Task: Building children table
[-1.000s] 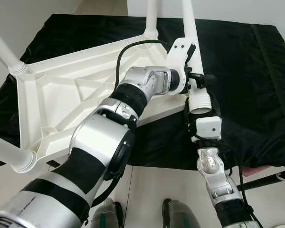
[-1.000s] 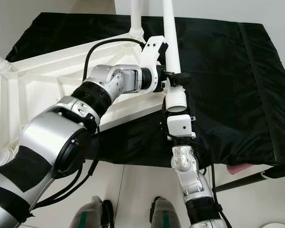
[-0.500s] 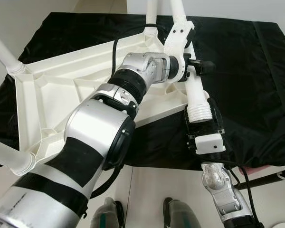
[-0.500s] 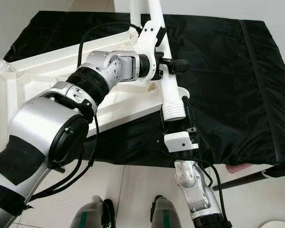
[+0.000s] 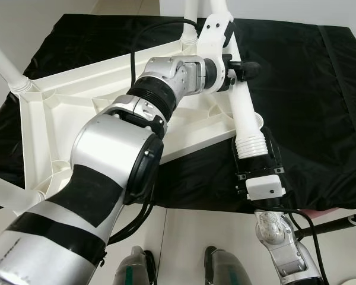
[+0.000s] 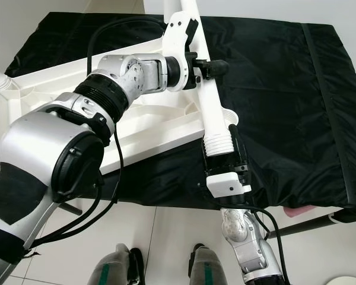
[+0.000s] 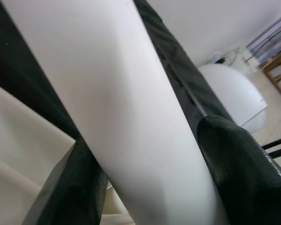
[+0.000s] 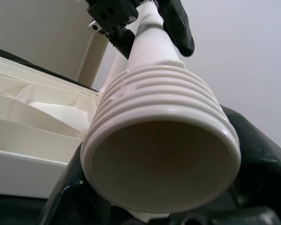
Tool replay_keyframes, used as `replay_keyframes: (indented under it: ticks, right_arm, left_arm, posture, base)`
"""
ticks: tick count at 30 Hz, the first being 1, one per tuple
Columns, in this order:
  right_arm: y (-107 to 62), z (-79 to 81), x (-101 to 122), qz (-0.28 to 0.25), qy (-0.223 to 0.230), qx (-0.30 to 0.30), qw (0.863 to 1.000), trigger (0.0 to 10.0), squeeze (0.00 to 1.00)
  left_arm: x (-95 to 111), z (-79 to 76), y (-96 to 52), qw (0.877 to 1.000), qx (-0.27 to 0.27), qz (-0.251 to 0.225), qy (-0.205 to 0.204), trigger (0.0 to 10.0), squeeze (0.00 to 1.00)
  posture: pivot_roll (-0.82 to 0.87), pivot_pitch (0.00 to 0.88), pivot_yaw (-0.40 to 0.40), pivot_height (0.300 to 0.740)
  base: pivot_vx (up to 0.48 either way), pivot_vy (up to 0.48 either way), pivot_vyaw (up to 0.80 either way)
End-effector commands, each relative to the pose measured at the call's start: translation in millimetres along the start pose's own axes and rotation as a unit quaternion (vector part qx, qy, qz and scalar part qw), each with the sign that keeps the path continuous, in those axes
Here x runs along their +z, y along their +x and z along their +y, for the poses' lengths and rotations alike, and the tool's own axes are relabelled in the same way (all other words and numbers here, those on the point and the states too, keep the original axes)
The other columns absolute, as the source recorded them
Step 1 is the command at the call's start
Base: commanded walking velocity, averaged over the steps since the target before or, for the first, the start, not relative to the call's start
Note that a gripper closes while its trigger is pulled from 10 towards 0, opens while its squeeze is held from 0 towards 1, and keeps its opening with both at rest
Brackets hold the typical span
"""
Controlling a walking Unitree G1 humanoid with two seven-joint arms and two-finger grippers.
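Note:
A loose white table leg [image 5: 243,110] slants over the near right corner of the upturned white children's table [image 5: 71,119]. My left gripper [image 5: 237,70] is shut on the leg's smooth shaft, with a black finger [image 7: 239,159] pressed to each side. My right gripper [image 5: 253,147] is shut on the leg's threaded end [image 8: 164,140], its hollow mouth facing that wrist camera. The threaded end hangs just off the table's corner socket [image 6: 230,116], on my side of it. Three other legs [image 5: 6,68] stand in the other corners.
The table lies on a surface covered with black cloth [image 5: 308,89] that stretches bare to the right. Below its near edge are pale floor tiles and my feet [image 5: 225,267]. A black rod [image 5: 338,224] and something pink [image 5: 329,212] show at the lower right.
My left gripper has moved up and away along the leg while my right gripper drew the threaded end nearer me. The gap between the two grippers has widened.

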State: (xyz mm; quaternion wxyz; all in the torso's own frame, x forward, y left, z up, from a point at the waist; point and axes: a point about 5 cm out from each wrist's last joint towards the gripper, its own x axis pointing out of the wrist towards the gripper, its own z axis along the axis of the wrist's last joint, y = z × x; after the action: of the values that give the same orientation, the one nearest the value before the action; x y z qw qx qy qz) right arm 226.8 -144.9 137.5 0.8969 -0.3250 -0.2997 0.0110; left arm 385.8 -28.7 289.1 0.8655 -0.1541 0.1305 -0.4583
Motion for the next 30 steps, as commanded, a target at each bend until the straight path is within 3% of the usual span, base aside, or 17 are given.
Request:
replay_keyframes:
  ticks: [1, 6, 7, 8, 9, 13, 14, 25, 28, 29, 30]
  right_arm:
    - [-9.4, 12.4, -4, 0.014, -0.003, 0.05, 0.999, 10.0, 0.0]
    - [-5.7, 11.8, -4, 0.012, 0.001, 0.051, 0.999, 10.0, 0.0]
    - [-3.3, 11.2, -4, 0.011, 0.007, 0.051, 0.999, 10.0, 0.13]
    - [-3.3, 11.2, -4, 0.011, 0.007, 0.051, 0.999, 10.0, 0.13]
    - [-1.8, 10.7, -4, 0.009, 0.012, 0.051, 0.999, 10.0, 1.0]
    - [1.8, 8.8, -3, 0.006, 0.028, 0.049, 0.998, 10.0, 1.0]
    - [4.7, 7.5, -3, 0.004, 0.038, 0.047, 0.998, 10.0, 1.0]
    - [34.6, -7.8, 9, -0.008, 0.086, -0.013, 0.996, 10.0, 1.0]
    - [46.4, -13.8, 11, 0.003, 0.124, -0.033, 0.992, 10.0, 1.0]
    - [51.8, -14.9, 11, 0.012, 0.158, -0.033, 0.987, 10.0, 0.23]
    - [51.8, -14.9, 11, 0.012, 0.158, -0.033, 0.987, 10.0, 0.23]
  left_arm:
    - [22, -22.1, -0.4, 0.993, -0.099, -0.023, 0.051, 0.0, 0.0]
    - [23, -21.7, -0.2, 0.994, -0.095, -0.026, 0.049, 0.0, 0.0]
    - [23, -21.4, -0.2, 0.994, -0.093, -0.027, 0.048, 0.0, 0.0]
    - [23, -21.4, -0.2, 0.994, -0.093, -0.027, 0.048, 0.0, 0.0]
    - [23, -21.3, -0.1, 0.994, -0.092, -0.028, 0.047, 0.0, 0.0]
    - [25, -21.7, -0.6, 0.994, -0.094, -0.031, 0.049, 0.0, 0.0]
    - [26, -21.8, -1.0, 0.994, -0.093, -0.031, 0.049, 10.0, 0.0]
    - [45, -22.3, -8.1, 0.992, -0.092, -0.059, 0.069, 10.0, 0.0]
    - [53, -24.2, -11.2, 0.989, -0.097, -0.071, 0.089, 10.0, 0.0]
    - [57, -24.5, -12.6, 0.987, -0.096, -0.077, 0.103, 10.0, 0.0]
    - [57, -24.5, -12.6, 0.987, -0.096, -0.077, 0.103, 10.0, 0.0]
  posture:
    - [-0.12, 0.126, 0.096, 0.74]
    - [-0.12, 0.128, 0.091, 0.74]
    - [-0.12, 0.126, 0.09, 0.74]
    - [-0.12, 0.126, 0.09, 0.74]
    - [-0.12, 0.126, 0.09, 0.74]
    - [-0.12, 0.124, 0.087, 0.74]
    - [-0.12, 0.123, 0.086, 0.74]
    - [-0.11, 0.102, 0.078, 0.74]
    - [-0.11, 0.096, 0.075, 0.74]
    - [-0.11, 0.093, 0.075, 0.74]
    - [-0.11, 0.093, 0.075, 0.74]
  base:
    - [0.0, 0.0, 0.0]
    - [0.0, 0.0, 0.0]
    - [0.0, 0.0, 0.0]
    - [0.0, 0.0, 0.0]
    - [0.0, 0.0, 0.0]
    - [0.0, 0.0, 0.0]
    - [0.0, 0.0, 0.0]
    - [0.0, 0.0, 0.0]
    - [0.0, 0.0, 0.0]
    - [0.0, 0.0, 0.0]
    - [0.0, 0.0, 0.0]
